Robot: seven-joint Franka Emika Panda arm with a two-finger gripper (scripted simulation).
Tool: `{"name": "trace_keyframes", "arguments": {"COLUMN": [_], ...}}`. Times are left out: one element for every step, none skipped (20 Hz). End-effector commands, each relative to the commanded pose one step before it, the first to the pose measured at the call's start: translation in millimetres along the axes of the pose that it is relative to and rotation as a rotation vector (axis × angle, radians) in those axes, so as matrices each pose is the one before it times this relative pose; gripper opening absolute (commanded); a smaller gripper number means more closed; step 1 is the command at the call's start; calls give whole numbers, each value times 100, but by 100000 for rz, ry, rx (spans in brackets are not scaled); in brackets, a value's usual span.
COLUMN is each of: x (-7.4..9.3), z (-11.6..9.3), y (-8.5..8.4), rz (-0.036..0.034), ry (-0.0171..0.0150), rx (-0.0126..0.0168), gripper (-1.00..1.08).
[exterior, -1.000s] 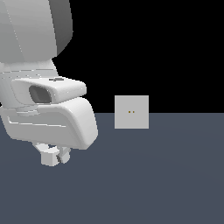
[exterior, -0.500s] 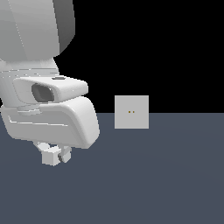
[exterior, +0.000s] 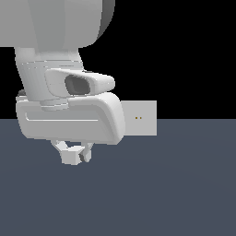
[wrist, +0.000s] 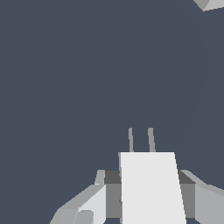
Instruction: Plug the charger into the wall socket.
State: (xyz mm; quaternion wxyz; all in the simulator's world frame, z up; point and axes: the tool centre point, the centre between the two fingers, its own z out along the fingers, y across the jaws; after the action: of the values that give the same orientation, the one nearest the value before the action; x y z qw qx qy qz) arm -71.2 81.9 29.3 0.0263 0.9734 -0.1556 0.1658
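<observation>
- Compared with a second ago, the gripper (exterior: 73,154) now sits closer to the socket (exterior: 140,118) in the exterior view; the arm's body now hides the socket's left edge.
- The gripper is closed on the charger (wrist: 151,186); two prongs (wrist: 141,140) project forward, clear of the fingers (wrist: 87,205).
- The socket's corner (wrist: 210,4) appears at the wrist view's edge.
- Judgement: transport is under way. Prong-to-hole alignment remains outstanding.

Smooth matt charger (wrist: 151,188), wall socket (exterior: 140,118) and gripper (exterior: 73,154); floor (exterior: 175,184) matt.
</observation>
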Motion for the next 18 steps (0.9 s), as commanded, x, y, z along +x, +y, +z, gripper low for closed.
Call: {"name": "trace_keyframes", "arguments": {"x": [645, 263, 269, 275, 280, 275, 266, 257, 249, 241, 235, 228, 223, 217, 213, 209, 205, 202], "z": [-427, -175, -178, -180, -182, -178, -171, -164, -158, -153, -147, -143, -138, -135, -131, -128, -125, -123], "y": [1106, 456, 463, 471, 475, 466, 447, 431, 416, 402, 390, 377, 368, 359, 352, 344, 338, 332], "rz": [-2126, -920, -939, -951, -960, -940, -903, -869, -836, -810, -783, -763, -740, -722, -704, -691, -678, -668], "ry": [159, 38, 39, 39, 39, 36, 33, 30, 27, 24, 20, 17, 14, 11, 8, 5, 1, -2], "rx": [724, 309, 314, 317, 319, 312, 299, 288, 278, 270, 261, 256, 250, 245, 241, 238, 236, 234], "gripper": [-100, -100, -100, -100, -100, -100, -100, -100, -100, -100, -100, -100, -100, -100, -100, -100, -100, -100]}}
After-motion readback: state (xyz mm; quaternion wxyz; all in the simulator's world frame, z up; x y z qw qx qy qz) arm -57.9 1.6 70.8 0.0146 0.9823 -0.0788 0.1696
